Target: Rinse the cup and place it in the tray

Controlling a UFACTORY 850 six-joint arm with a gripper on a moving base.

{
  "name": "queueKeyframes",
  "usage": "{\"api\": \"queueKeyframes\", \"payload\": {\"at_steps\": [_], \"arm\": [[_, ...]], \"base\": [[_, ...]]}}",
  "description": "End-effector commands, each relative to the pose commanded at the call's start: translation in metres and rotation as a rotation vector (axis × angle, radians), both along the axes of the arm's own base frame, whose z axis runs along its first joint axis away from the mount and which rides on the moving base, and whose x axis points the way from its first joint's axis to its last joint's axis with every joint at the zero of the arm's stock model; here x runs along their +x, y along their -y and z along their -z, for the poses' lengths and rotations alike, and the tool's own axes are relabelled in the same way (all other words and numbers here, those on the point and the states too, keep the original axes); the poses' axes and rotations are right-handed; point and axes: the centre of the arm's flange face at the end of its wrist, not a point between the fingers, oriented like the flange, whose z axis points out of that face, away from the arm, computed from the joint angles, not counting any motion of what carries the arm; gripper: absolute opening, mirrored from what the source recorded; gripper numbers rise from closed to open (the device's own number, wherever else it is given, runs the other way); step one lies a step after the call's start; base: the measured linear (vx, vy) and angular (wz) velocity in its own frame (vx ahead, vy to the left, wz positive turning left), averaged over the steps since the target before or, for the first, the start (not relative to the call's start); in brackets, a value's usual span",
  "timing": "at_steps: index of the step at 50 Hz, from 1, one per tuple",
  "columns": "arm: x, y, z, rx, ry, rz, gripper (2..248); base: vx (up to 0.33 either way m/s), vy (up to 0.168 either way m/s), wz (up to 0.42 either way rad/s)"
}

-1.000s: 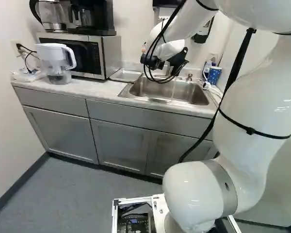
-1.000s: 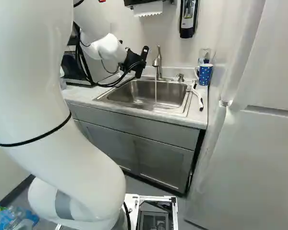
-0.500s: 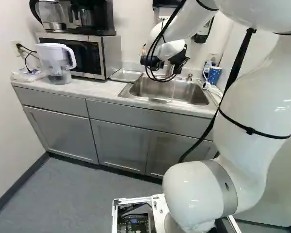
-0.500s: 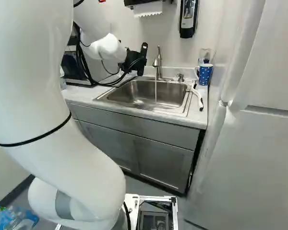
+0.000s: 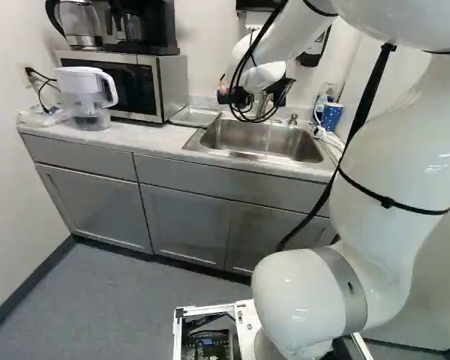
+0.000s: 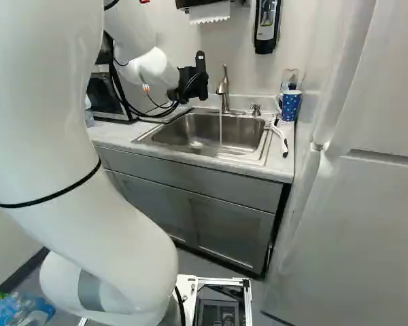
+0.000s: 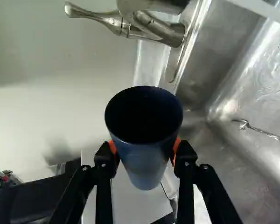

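At the sink's back left corner my gripper [image 5: 231, 94] is raised in the left base view. In the wrist view the gripper [image 7: 144, 151] is shut on a dark blue cup [image 7: 144, 163], orange pads pressing on two sides, its open mouth facing the camera. The base views do not show the cup clearly. Water runs from the faucet [image 6: 224, 88] into the steel sink [image 6: 204, 139]. A shallow metal tray [image 5: 194, 116] lies between microwave and sink.
The microwave [image 5: 146, 86] and a water pitcher [image 5: 88, 94] stand on the counter to the sink's left. Right of the sink are a blue dotted mug [image 6: 291, 105] and a white-handled brush [image 6: 280, 136]. A soap dispenser [image 6: 266, 27] hangs on the wall.
My gripper has turned and risen slightly, with its end shifting left in both base views, the cup still held now. The base stays in place.
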Motion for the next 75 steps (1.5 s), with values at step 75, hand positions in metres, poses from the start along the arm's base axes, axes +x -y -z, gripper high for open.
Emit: {"api": "queueKeyframes", "payload": {"at_steps": [75], "arm": [[0.0, 0.0, 0.0, -0.725, 0.018, -0.309, 124]], "base": [[0.0, 0.0, 0.0]]}}
